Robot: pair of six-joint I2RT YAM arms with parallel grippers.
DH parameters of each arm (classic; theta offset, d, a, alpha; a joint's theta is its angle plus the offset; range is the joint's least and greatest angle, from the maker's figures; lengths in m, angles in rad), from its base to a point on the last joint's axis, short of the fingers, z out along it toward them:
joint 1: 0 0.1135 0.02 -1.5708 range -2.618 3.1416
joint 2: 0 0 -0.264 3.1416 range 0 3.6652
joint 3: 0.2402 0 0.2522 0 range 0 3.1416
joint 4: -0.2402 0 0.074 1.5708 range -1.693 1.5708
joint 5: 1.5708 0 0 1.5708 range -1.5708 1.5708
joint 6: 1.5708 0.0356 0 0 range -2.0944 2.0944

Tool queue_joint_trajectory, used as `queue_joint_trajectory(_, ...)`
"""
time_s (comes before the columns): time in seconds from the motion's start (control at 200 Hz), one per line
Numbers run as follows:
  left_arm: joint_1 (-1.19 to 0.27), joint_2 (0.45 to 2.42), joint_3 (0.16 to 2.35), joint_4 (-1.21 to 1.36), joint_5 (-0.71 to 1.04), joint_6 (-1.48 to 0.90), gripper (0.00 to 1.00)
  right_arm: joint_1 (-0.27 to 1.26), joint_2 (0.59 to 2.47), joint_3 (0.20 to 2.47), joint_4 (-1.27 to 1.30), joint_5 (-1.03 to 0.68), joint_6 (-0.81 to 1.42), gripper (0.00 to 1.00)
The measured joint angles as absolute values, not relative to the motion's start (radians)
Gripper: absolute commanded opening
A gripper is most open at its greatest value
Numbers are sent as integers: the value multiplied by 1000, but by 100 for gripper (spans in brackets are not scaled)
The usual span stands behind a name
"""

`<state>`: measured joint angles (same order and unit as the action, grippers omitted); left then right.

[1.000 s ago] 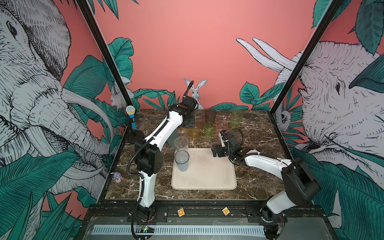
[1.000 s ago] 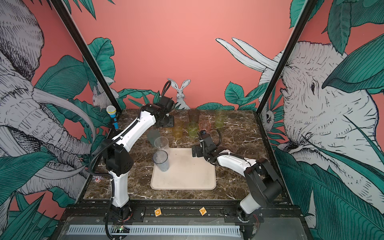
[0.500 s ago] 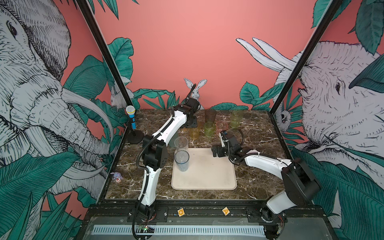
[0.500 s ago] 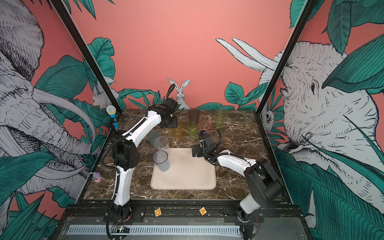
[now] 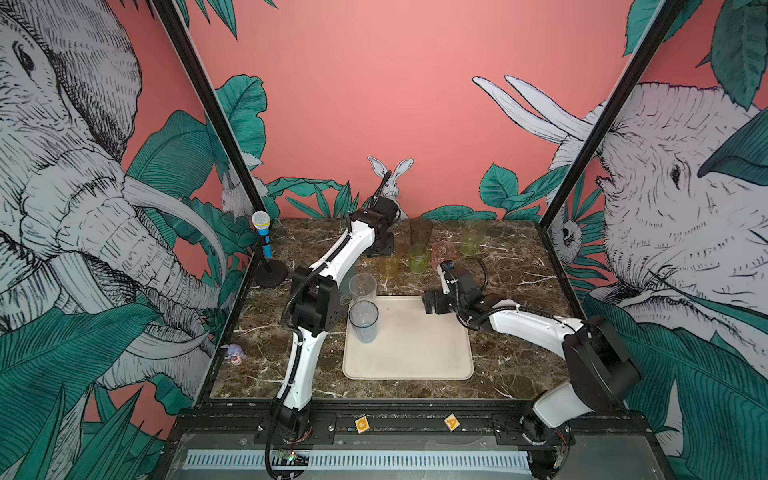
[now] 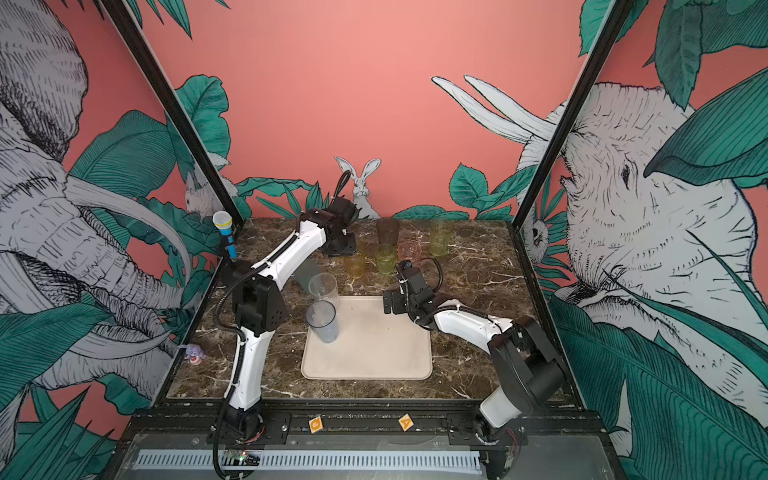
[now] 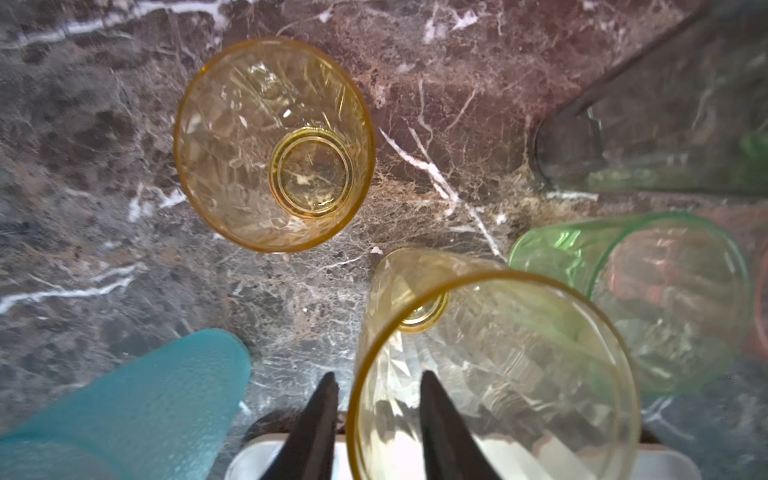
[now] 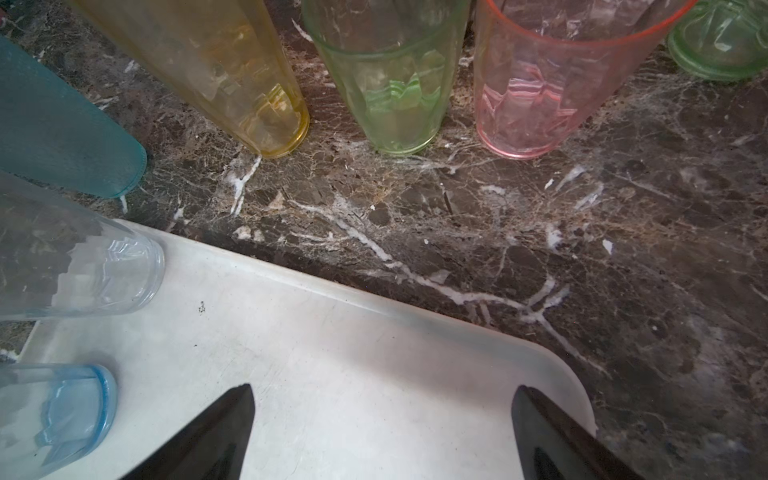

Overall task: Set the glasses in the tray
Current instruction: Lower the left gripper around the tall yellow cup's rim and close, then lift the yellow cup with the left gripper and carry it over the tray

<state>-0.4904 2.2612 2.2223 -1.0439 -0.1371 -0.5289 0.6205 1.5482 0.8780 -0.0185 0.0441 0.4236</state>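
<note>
Left claw [image 7: 378, 374], tips hidden in both top views, straddles the yellow glass [image 7: 519, 353] rim; whether it pinches is unclear. Right claw [image 8: 382, 390] spread, empty. Tray [image 5: 415, 349] holds a clear glass [image 5: 363, 286] and a blue glass [image 5: 363, 322].

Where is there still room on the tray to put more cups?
The tray is bare from its middle to its right and near edges; only the clear glass and blue-grey glass stand along its left side. The open right gripper hangs over its far right corner. Behind the tray it is crowded: coloured glasses stand close together.
</note>
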Motion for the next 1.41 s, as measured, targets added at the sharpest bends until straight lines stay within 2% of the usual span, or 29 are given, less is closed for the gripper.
queue_joint_trajectory(0.49,-470,2265,2246,-1047,-111,-517,6,620,1548,878,-19,44,427,99)
queue_joint_trajectory(0.715,-470,2268,2257,-1054,-107,-508,0,620,1549,878,-19,44,427,99)
queue_joint_trajectory(1.03,-470,2237,2234,-1097,-90,-479,0,620,1549,878,-19,41,432,99)
queue_joint_trajectory(1.405,-470,1916,2064,-1110,-75,-468,0,620,1550,878,-19,40,437,99)
